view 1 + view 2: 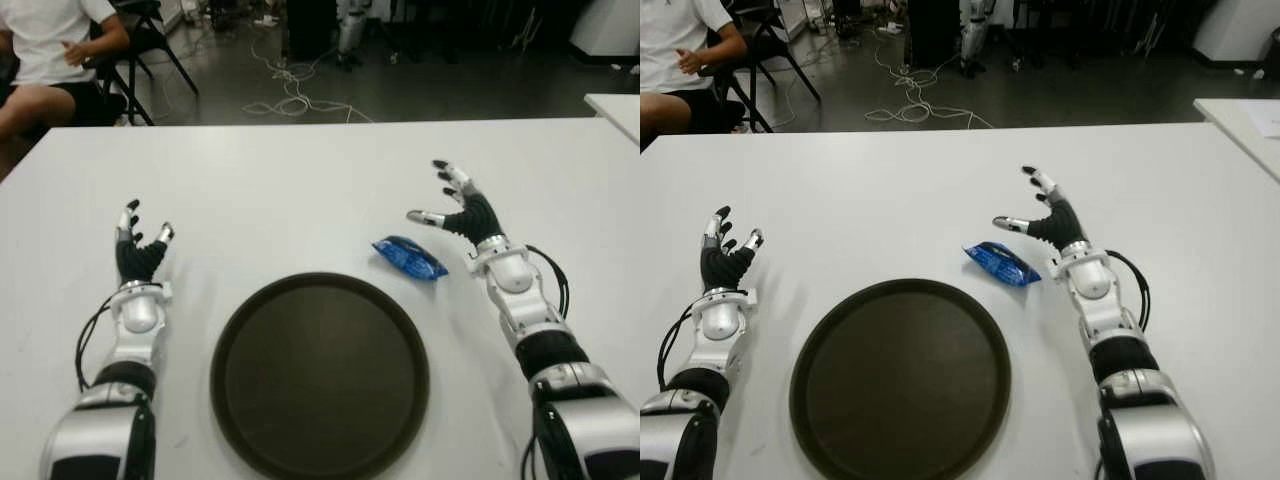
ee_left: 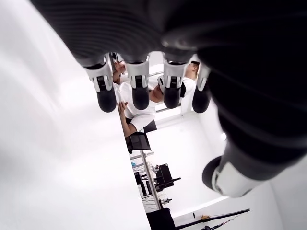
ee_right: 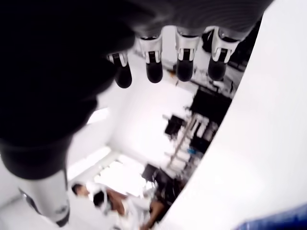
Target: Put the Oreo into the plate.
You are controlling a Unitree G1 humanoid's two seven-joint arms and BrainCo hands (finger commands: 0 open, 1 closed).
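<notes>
A blue Oreo packet [image 1: 409, 257] lies on the white table [image 1: 300, 190], just beyond the right rim of the round dark plate [image 1: 320, 372]. My right hand [image 1: 448, 200] hovers open just to the right of the packet and a little farther back, fingers spread and holding nothing; a blue corner of the packet [image 3: 276, 222] shows in the right wrist view. My left hand [image 1: 140, 232] is open to the left of the plate, also holding nothing. The plate has nothing on it.
A seated person in a white shirt [image 1: 45, 55] is beyond the table's far left corner, next to a black chair [image 1: 140, 40]. Cables [image 1: 290, 90] lie on the floor behind. Another white table's corner [image 1: 615, 108] shows at the right.
</notes>
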